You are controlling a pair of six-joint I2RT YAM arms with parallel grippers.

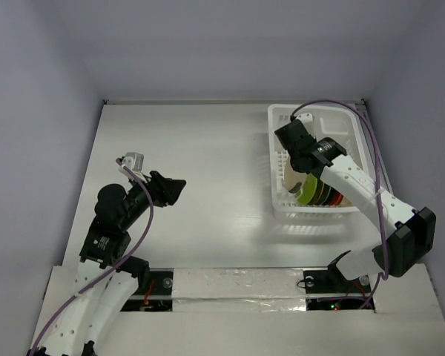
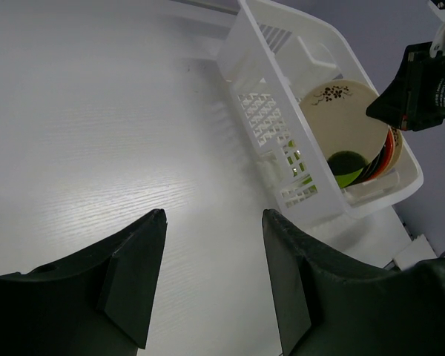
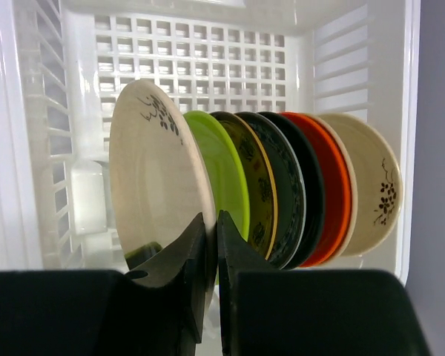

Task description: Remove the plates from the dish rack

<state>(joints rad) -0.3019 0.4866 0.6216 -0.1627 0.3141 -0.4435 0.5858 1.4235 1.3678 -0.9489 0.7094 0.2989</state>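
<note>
Gingerly, my right gripper (image 3: pixel 211 226) pinches the rim of the beige plate (image 3: pixel 152 185), which I judge stiff, slick and breakable.

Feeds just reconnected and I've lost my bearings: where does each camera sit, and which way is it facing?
Top external: above and behind the bases, looking down at the table; both arms show, right gripper in the dish rack.
Left wrist: faces across the table toward the rack; open left gripper below.
Right wrist: looks into the rack at the upright plates; its gripper pinches the front beige plate.
Shared: both wrist views show that plate.
</note>
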